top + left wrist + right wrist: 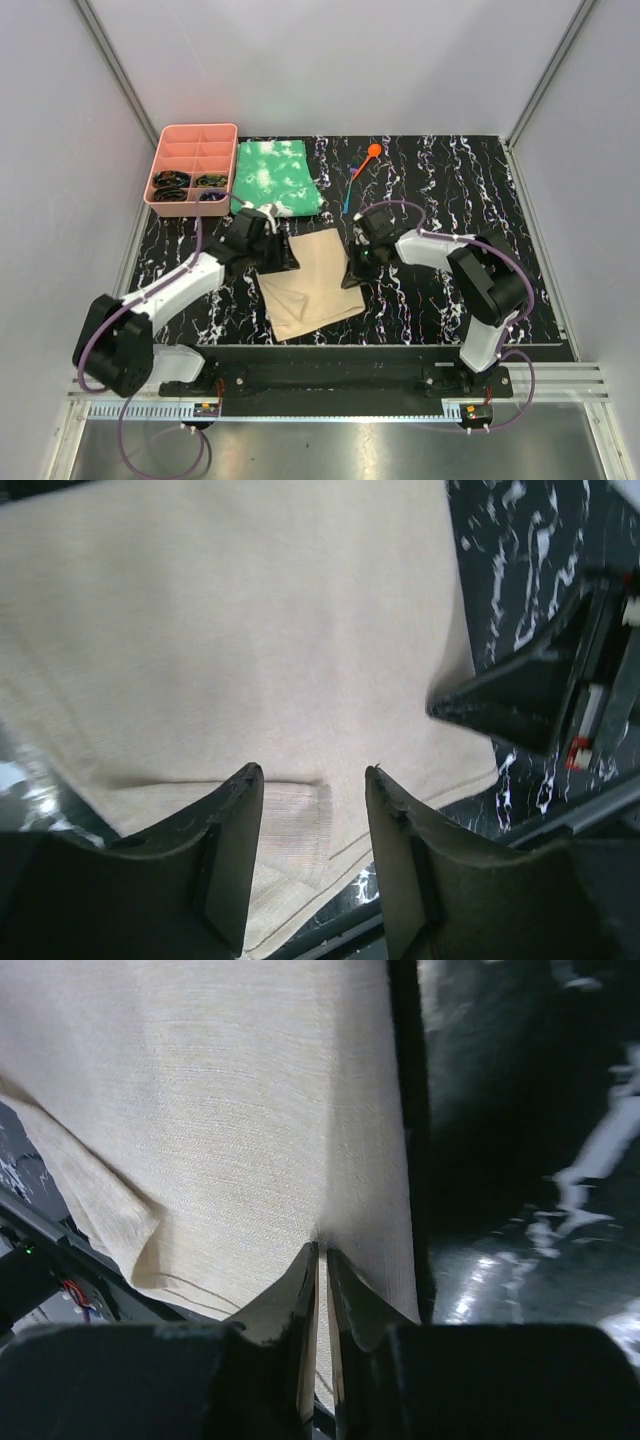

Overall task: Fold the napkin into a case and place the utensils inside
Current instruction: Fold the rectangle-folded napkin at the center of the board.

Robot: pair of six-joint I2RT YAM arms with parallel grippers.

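The tan napkin [312,285] lies partly folded on the black marbled table between the arms. It also fills the left wrist view [250,640] and the right wrist view [220,1110]. My left gripper [278,252] is open over the napkin's upper left edge, its jaws apart with cloth lying between them [312,780]. My right gripper [354,272] is shut on the napkin's right edge, pinching a fold of cloth [322,1255]. The orange spoon [366,159] and the slim blue utensil [349,193] lie on the table behind the napkin.
A green-and-white mottled cloth [274,176] lies at the back left. A pink compartment tray [192,168] with dark small items stands left of it. White walls enclose the table on three sides.
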